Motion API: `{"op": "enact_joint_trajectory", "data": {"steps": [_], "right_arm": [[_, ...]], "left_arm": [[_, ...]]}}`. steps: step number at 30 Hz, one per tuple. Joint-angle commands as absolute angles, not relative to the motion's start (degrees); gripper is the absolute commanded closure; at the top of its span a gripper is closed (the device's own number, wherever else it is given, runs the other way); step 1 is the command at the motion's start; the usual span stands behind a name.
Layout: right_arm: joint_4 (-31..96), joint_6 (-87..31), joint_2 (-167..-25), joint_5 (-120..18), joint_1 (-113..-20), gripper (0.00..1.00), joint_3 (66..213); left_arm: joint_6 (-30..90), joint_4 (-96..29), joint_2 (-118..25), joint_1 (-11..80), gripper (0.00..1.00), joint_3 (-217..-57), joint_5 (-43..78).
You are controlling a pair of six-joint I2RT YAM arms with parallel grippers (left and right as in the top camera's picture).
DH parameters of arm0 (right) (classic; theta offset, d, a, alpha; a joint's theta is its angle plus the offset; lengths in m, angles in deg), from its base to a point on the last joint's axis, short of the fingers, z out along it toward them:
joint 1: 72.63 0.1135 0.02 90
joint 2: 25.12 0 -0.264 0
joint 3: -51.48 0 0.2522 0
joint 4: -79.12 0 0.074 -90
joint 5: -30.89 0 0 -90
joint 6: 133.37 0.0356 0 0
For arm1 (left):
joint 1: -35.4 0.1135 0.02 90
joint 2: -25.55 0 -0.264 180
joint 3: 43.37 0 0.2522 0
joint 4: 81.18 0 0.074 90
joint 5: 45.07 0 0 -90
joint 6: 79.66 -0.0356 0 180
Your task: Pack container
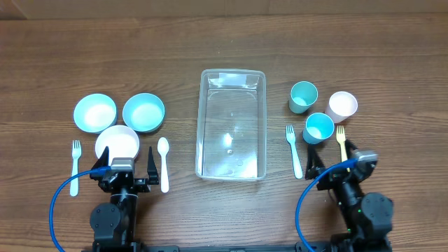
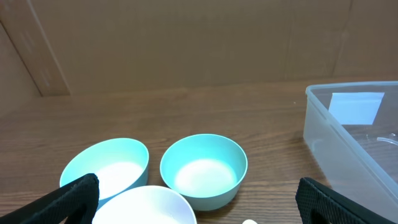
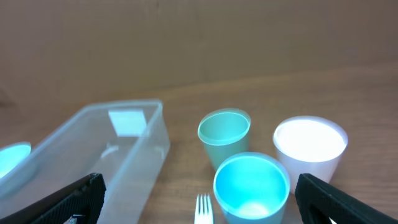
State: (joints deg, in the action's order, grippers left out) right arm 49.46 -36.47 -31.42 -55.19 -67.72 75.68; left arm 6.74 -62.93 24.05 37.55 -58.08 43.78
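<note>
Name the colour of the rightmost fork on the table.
Pale yellow. The fork shows best in the overhead view.

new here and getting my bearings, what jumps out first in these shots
The clear container lies empty in the middle of the wooden table. To its left cluster a white bowl and two light-blue bowls. To its right stand a teal cup, a blue cup and a white cup.

Arms low, well apart (one per side), left gripper (image 1: 127, 161) and right gripper (image 1: 330, 155) with jaws spread wide.
</note>
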Motion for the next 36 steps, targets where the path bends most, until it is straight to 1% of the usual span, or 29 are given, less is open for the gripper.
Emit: {"op": "enact_joint_trajectory", "data": {"steps": [1,2,4,5,7,9,11,15,17,20,21,27,32,34,36], "right_arm": [[44.78,-35.88,-41.46,-58.64,-67.88,0.0,91.85],[42.18,-35.91,-45.11,-58.64,-67.88,0.0,95.96],[33.0,-36.08,-55.75,-58.4,-67.88,0.0,107.79],[25.13,-36.08,-63.31,-58.38,-67.88,0.0,116.16],[12.54,-36.08,-74.33,-57.99,-67.88,0.0,128.2],[2.83,-36.06,-82.88,-57.97,-67.88,0.0,137.05],[-3.09,-36.06,-89.78,-57.99,-67.88,0.0,143.17],[-5.93,-35.86,-98.98,-54.56,-67.88,0.0,145.93],[-8.42,-36.06,-103.33,-54.6,-67.88,0.0,145.88],[-8.68,-35.45,-109.34,-55.65,-67.88,0.0,145.88],[-8.75,-32.85,-111.95,-57.88,-67.88,0.01,145.86],[-8.42,-22.88,-118.31,-67.56,-67.88,0.24,145.75],[-5.19,-20.39,-118.48,-69.75,-68.18,0.26,144.18],[-3.46,-19.45,-118.48,-69.53,-69.12,0.29,142.67],[-0.49,-19.6,-118.48,-69.16,-70.63,0.3,139.92]], "left_arm": [[5.63,-63.13,24.86,38.01,0.0,-57.4,42.97],[5.63,-63.13,24.86,38.01,0.0,-57.4,42.97],[5.63,-63.13,24.86,38.01,0.0,-57.4,42.97],[5.63,-63.13,24.86,38.01,0.0,-57.4,42.97],[5.63,-63.13,24.86,38.01,0.0,-57.4,43.0],[5.63,-63.13,24.86,38.01,0.0,-57.4,43.0],[5.63,-63.15,24.86,38.01,0.0,-57.4,42.97],[5.63,-63.13,24.86,38.01,0.0,-57.4,43.0],[5.63,-63.13,24.86,38.01,0.0,-57.4,42.97],[5.63,-63.13,24.86,38.01,0.0,-57.4,42.97],[5.63,-63.13,24.86,38.01,0.0,-57.4,42.97],[5.63,-63.13,24.86,38.01,0.0,-57.4,42.97],[5.63,-63.13,24.86,38.01,0.0,-57.4,42.97],[5.63,-63.13,24.86,38.01,0.0,-57.4,42.97],[5.63,-63.13,24.86,38.01,0.0,-57.4,43.0]]}}
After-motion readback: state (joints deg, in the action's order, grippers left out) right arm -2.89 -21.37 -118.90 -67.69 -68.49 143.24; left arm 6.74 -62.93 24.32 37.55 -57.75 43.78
